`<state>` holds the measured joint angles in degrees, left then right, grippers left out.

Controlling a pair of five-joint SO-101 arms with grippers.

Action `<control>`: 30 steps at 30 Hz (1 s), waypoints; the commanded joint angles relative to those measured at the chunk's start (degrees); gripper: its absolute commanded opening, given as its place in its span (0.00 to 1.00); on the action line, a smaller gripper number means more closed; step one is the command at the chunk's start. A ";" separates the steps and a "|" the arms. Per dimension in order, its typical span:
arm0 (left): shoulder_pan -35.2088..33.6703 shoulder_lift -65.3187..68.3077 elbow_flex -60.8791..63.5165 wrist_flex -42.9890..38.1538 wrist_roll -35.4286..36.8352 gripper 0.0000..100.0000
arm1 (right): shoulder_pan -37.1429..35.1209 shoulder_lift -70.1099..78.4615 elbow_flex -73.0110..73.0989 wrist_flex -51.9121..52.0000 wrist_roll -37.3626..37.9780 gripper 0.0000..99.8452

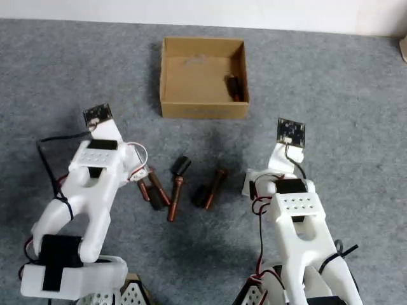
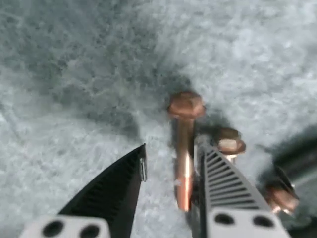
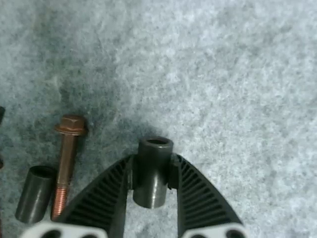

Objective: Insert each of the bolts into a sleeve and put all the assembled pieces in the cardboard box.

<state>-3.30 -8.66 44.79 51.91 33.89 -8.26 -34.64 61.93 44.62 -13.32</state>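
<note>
Cardboard box (image 1: 202, 109): one assembled piece (image 1: 234, 88) is lying inside it.
Left gripper (image 2: 172, 153): you are straddling a bolt (image 2: 184, 148) with jaws wide, well short of the box; centre the shank before closing.
Right gripper (image 3: 151, 166): you are clamping a sleeve (image 3: 153, 186), likewise short of the box; aim its open bore at the bolt.

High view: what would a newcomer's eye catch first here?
The cardboard box stands at the far side of the table, with one dark piece inside by a wall. In the middle lie loose bolts and sleeves. The right gripper is shut on a sleeve; the left gripper is open around a bolt.
</note>
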 commanded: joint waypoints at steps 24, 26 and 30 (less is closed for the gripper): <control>2.42 7.69 -4.70 -0.53 0.18 0.00 | -0.48 -1.89 3.38 -5.93 0.79 0.00; 2.59 7.60 -5.14 -0.79 0.18 0.00 | -0.48 -1.89 3.38 -6.02 0.79 0.00; 2.33 4.44 -7.96 -0.53 0.00 0.00 | -0.40 -1.98 3.12 -9.80 0.88 0.00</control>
<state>-1.63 -0.66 39.96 50.68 34.15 -8.26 -34.99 65.63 38.11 -13.32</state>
